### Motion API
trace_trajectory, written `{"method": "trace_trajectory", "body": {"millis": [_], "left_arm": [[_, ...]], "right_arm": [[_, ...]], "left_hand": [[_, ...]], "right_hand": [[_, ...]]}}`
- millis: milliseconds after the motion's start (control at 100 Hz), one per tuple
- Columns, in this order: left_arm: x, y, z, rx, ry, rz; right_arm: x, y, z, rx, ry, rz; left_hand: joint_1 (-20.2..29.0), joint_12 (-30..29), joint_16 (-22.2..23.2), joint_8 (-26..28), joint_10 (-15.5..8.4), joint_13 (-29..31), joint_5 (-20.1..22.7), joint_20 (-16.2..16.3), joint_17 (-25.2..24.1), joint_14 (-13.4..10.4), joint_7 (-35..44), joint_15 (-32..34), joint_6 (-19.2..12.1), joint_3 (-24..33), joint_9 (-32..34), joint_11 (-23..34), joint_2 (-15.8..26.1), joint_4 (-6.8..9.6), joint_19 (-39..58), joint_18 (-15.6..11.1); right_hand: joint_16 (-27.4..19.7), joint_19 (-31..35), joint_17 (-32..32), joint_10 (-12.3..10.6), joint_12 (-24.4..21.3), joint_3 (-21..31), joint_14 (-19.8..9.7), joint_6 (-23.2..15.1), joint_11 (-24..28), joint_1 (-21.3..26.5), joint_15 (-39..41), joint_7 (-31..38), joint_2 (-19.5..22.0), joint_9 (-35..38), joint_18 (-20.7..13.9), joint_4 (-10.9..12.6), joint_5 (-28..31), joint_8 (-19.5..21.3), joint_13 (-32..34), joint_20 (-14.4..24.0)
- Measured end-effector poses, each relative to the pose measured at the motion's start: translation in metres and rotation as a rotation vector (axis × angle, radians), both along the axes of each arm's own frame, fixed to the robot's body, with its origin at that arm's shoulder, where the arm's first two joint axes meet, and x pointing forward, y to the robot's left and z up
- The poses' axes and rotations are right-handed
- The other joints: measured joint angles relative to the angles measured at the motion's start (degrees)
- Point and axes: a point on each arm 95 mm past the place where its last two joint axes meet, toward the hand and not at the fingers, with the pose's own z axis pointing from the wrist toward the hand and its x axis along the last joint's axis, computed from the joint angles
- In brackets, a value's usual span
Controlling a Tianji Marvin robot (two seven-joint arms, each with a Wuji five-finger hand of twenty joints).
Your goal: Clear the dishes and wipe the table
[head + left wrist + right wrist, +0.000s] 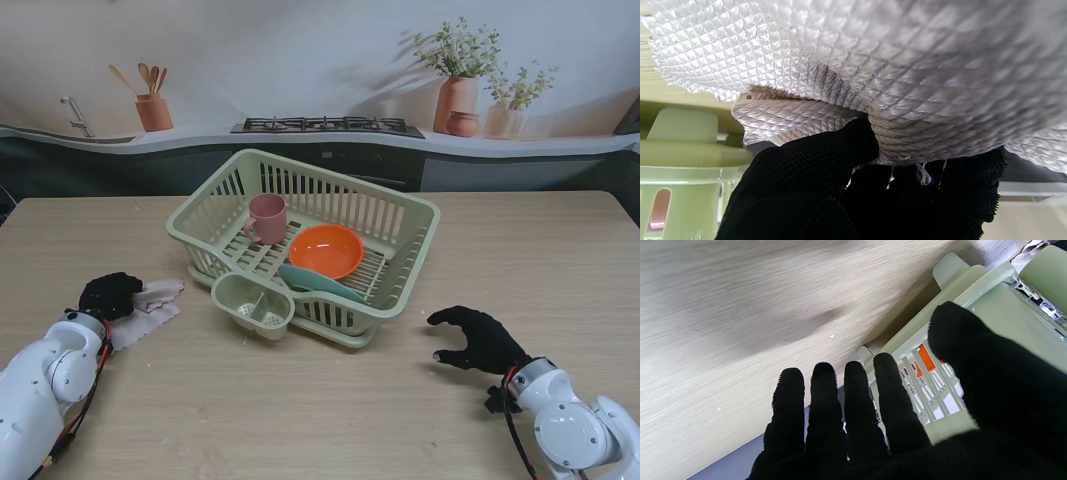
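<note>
Dish rack [405, 225] at the table's [560, 250] centre, holding a cup [267, 218] at left, a bowl [325, 250] beside it at right, and a plate [320, 284] nearer to me. Cutlery holder [253, 305] on the rack's near left corner. Cloth [150, 305] left of the rack, under the left hand [108, 294]. Right hand [480, 338] nearer to me, right of the rack.

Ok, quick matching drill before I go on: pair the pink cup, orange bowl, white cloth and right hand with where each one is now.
Things:
1. pink cup
2. orange bowl
3. white cloth
4. right hand

Places or states:
A. open, holding nothing, on my right of the dish rack
B. on the table, gripped by the left hand
C. in the rack, on its left side
D. in the rack, near its middle

Pairs: 1-C, 2-D, 3-B, 4-A
</note>
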Motion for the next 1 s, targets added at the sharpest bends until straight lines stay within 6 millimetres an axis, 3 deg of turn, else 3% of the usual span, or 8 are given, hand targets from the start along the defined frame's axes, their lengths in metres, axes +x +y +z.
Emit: {"method": "trace_trajectory", "body": {"millis": [220,730,910,1000], "left_arm": [[-0.012,-0.005,0.007,-0.007,0.034,-0.012],[-0.100,-0.006,0.017,0.096,0.057,-0.103],[-0.111,-0.005,0.009,0.085,0.066,-0.080],[-0.110,-0.008,0.007,0.082,0.072,-0.068]], "right_arm": [[-0.001,0.000,0.000,-0.002,-0.001,-0.002],[-0.001,0.000,0.000,0.017,-0.001,0.001],[-0.001,0.000,0.002,0.024,-0.010,0.009],[0.000,0.000,0.002,0.024,-0.011,0.011]], "left_hand": [[0.0,0.0,0.0,-1.3,0.0,0.0,0.1,0.0,-0.4,0.0,-0.2,-0.6,-1.1,-0.4,0.2,0.0,0.0,-0.22,0.0,0.0],[0.0,0.0,-0.1,-1.3,-0.1,-0.1,0.1,1.5,-2.1,0.0,-0.3,-0.7,-1.7,-0.5,0.2,0.0,0.0,-0.26,0.0,0.0],[0.0,0.0,-0.1,-1.3,-0.1,-0.1,0.1,1.9,-2.8,0.0,-0.3,-0.8,-1.7,-0.5,0.2,0.0,0.0,-0.27,0.0,0.0],[0.0,0.0,-0.1,0.6,-0.1,-0.2,0.0,1.9,-3.2,0.0,1.4,-0.9,0.7,0.7,0.2,0.0,0.0,0.03,0.0,0.0]], "right_hand": [[0.0,0.0,0.0,0.0,0.0,0.0,0.0,0.0,0.0,0.0,0.0,0.0,0.0,0.0,0.0,0.0,0.0,0.0,0.0,0.0],[0.0,0.0,0.0,0.0,0.0,0.0,0.0,0.0,0.0,0.0,0.0,0.0,0.0,0.0,0.0,0.0,0.0,0.0,0.0,0.0],[0.0,0.0,0.0,0.0,0.0,0.0,0.0,0.0,0.0,0.0,0.0,0.0,0.0,0.0,0.0,0.0,0.0,0.0,0.0,0.0],[0.0,0.0,0.0,0.0,0.0,0.0,0.0,0.0,0.0,0.0,0.0,0.0,0.0,0.0,0.0,0.0,0.0,0.0,0.0,0.0]]}}
